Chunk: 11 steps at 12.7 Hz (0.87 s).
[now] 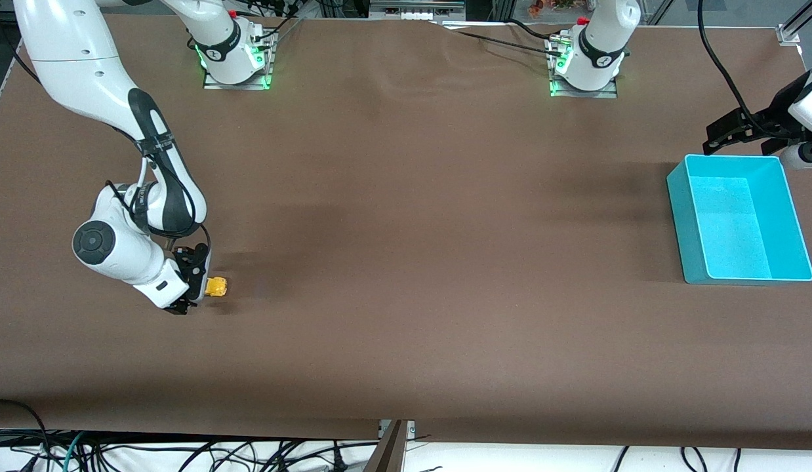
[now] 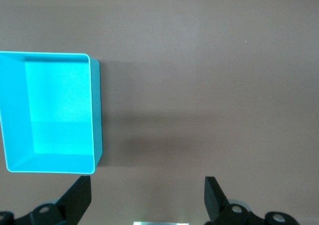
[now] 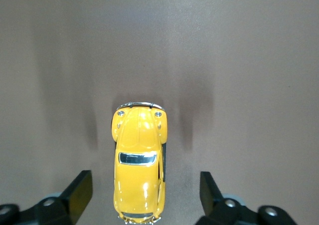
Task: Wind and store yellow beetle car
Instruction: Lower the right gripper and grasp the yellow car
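Observation:
The yellow beetle car (image 1: 216, 286) stands on the brown table toward the right arm's end. In the right wrist view the car (image 3: 139, 160) lies between the two dark fingers with a gap on each side. My right gripper (image 1: 195, 285) is open around the car's rear, low at the table. The cyan bin (image 1: 738, 219) stands empty toward the left arm's end. My left gripper (image 1: 734, 134) hangs open and empty above the table beside the bin's farther edge. In the left wrist view the bin (image 2: 50, 119) lies off to one side of the open gripper (image 2: 147, 197).
The brown mat (image 1: 406, 262) covers the whole table. Cables hang along the table's near edge (image 1: 183, 452). Both arm bases (image 1: 235, 59) stand at the table's farther edge.

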Each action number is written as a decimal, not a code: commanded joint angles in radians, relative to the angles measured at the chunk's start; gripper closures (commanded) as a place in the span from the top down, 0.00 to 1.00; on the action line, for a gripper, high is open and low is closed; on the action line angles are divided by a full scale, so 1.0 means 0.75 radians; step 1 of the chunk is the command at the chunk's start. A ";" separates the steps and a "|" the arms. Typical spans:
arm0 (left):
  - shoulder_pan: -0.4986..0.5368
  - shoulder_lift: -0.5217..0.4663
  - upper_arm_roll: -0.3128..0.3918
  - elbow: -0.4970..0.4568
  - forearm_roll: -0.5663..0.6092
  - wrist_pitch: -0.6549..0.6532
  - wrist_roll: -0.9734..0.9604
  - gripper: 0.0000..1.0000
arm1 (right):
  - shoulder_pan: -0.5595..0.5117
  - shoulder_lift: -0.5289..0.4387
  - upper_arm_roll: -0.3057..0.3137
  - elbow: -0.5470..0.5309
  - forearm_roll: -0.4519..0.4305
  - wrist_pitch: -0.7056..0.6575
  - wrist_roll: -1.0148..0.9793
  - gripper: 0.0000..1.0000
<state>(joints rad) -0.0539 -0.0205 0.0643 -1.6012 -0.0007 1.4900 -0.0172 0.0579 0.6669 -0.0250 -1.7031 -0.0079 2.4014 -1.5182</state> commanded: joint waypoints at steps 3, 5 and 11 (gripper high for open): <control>-0.012 0.011 0.012 0.026 -0.005 -0.003 -0.012 1.00 | -0.014 -0.018 0.009 -0.032 0.023 0.017 -0.037 0.64; -0.012 0.013 0.012 0.026 -0.005 -0.003 -0.012 1.00 | -0.010 -0.018 0.009 -0.032 0.023 0.015 -0.037 0.51; -0.012 0.013 0.012 0.026 -0.007 -0.003 -0.014 1.00 | -0.022 -0.018 0.009 -0.036 0.023 0.015 -0.035 0.30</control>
<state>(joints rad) -0.0539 -0.0199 0.0643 -1.6012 -0.0008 1.4900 -0.0172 0.0547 0.6645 -0.0251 -1.7069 -0.0076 2.4013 -1.5201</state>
